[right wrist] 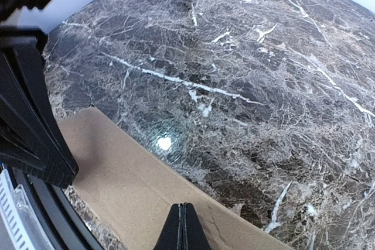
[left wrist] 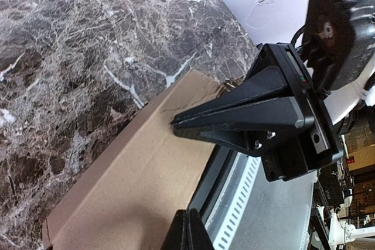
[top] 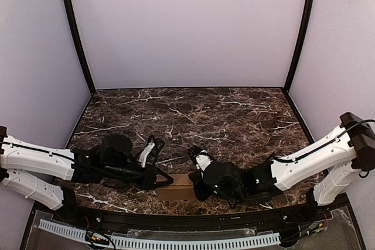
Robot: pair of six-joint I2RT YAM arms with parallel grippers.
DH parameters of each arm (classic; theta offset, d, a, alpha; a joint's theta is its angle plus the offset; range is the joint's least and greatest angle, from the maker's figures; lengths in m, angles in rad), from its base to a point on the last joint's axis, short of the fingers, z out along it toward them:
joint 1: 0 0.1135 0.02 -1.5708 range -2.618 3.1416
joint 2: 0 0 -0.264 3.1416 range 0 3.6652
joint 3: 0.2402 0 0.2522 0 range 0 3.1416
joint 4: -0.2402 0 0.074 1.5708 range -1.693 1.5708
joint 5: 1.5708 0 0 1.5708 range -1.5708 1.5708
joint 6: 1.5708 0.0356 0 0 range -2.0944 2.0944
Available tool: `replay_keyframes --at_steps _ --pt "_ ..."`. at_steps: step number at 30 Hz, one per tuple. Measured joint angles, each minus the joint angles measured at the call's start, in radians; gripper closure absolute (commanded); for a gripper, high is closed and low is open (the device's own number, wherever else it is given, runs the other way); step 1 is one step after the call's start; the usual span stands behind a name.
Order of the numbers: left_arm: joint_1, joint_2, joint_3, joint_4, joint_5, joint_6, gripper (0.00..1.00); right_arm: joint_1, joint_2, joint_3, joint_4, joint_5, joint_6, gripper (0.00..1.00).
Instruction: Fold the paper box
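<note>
Viewing from the top camera: the paper box [top: 176,188], plain brown cardboard, lies flat at the near edge of the bench [top: 205,115], about midway along it, with its long side parallel to that edge. The left hand [top: 155,181] sits at the box's left end and the right hand [top: 198,189] at its right end. Both arms reach in low from the sides. Jaw state is not readable from this camera. Left wrist camera: the paper box [left wrist: 135,185] runs diagonally across the dark marbled bench [left wrist: 70,57], with a faint crease line along its top face. The left hand [left wrist: 187,229] is clenched, fingers pressed together with only a seam between them, tips over the box's near long edge. Whether cardboard is pinched in them, I cannot tell. The right hand [left wrist: 179,125] comes in from the far end, black fingers together, tip touching the box top. Right wrist camera: the paper box [right wrist: 135,191] fills the lower left, close to the rim of the bench [right wrist: 234,57]. The right hand [right wrist: 183,226] is clenched, fingers meeting in one seam, tips over the box's top. A grip on the cardboard cannot be determined. The left hand [right wrist: 61,171] shows as a black wedge at frame left, over the box's far end.
</note>
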Motion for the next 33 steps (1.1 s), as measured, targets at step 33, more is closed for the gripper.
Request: replay_keyframes --at_steps 33 --pt "0.004 -0.018 -0.265 0.359 -0.010 -0.065 1.00 0.000 -0.225 -0.129 0.069 -0.014 0.005 1.00"
